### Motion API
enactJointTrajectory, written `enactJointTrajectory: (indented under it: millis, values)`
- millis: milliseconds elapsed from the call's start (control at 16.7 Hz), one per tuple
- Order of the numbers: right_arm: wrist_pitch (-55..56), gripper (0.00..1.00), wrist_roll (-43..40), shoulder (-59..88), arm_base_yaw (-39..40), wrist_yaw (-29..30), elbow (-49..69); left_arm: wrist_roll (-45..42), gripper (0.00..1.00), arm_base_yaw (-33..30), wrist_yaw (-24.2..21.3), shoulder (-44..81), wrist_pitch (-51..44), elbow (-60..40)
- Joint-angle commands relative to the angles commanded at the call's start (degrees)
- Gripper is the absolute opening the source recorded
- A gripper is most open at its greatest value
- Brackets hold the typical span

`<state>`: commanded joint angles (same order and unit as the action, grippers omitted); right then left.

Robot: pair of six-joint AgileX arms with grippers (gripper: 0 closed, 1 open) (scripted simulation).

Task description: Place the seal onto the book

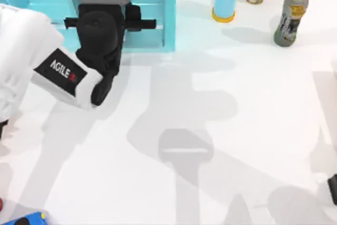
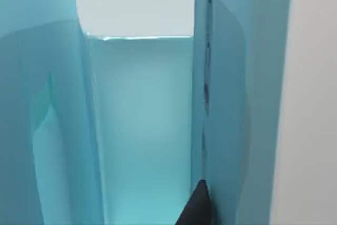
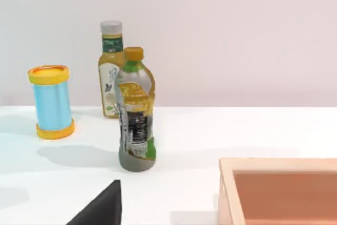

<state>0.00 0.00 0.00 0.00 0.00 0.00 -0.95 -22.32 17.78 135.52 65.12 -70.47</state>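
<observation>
The left gripper is shown reaching into the light-blue shelf unit at the tabletop's far left; how far it is open cannot be told. Seal and book cannot be made out. Locating and grasping the seal is judged the pending step. The right arm is parked at lower right.

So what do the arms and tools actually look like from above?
The left arm has a rounded white shell with a black panel lettered AGILE in white plus a small red mark. Its wrist and tool are black and blocky, with a grey cap. The right arm shows as a dark piece at the table's right edge.
</observation>
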Motion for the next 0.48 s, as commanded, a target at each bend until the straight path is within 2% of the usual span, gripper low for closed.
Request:
enactJointTrajectory:
  millis: [180, 480]
  values:
    - [0.0, 1.0, 0.0, 0.0, 0.0, 0.0, 0.0, -0.2, 0.0, -2.0, 2.4, -9.4, -4.9, 4.6]
    - [0.0, 1.0, 0.0, 0.0, 0.0, 0.0, 0.0, -0.4, 0.0, -6.7, 7.7, -33.6, -16.6, 15.7]
